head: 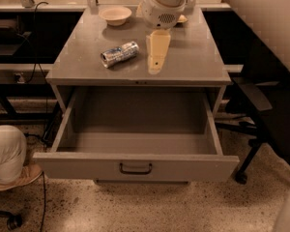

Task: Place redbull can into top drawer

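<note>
The redbull can lies on its side on the grey cabinet top, left of centre. The top drawer is pulled fully out below, with a dark bar handle at the centre of its front panel; its inside is empty. My gripper hangs from the white arm above the cabinet top, just right of the can and apart from it. It holds nothing.
A pale bowl sits at the back left of the cabinet top. A person's leg and shoe are at the lower left. A black office chair stands to the right. Cables hang at the left.
</note>
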Tool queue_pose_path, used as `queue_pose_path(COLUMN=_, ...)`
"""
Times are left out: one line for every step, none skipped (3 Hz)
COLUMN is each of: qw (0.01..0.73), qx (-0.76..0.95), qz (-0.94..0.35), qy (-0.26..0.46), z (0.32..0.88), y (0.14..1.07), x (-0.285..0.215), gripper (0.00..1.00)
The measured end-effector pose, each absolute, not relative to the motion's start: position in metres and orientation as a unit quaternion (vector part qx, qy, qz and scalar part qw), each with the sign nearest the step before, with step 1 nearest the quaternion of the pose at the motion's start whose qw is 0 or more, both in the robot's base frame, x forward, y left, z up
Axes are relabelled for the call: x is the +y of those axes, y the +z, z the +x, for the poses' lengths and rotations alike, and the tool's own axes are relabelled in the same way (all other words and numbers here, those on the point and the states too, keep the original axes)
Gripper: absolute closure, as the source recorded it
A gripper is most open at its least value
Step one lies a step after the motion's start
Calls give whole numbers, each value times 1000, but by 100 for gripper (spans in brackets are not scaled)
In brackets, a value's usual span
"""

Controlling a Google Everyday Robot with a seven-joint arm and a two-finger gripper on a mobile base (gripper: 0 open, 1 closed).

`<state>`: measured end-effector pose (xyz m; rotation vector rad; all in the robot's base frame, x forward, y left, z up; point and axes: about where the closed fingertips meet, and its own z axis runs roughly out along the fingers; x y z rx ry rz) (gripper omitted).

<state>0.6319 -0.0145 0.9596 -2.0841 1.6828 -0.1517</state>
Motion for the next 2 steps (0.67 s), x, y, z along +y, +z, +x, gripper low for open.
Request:
queue_pose_path(qw=195, qx=597, qz=-774, qy=-83, z=669, y=935, x=-13, gripper=0)
queue_pose_path(qw=177, qx=587, qz=-785, qy=-93, z=705, y=915, x=-11, gripper=0)
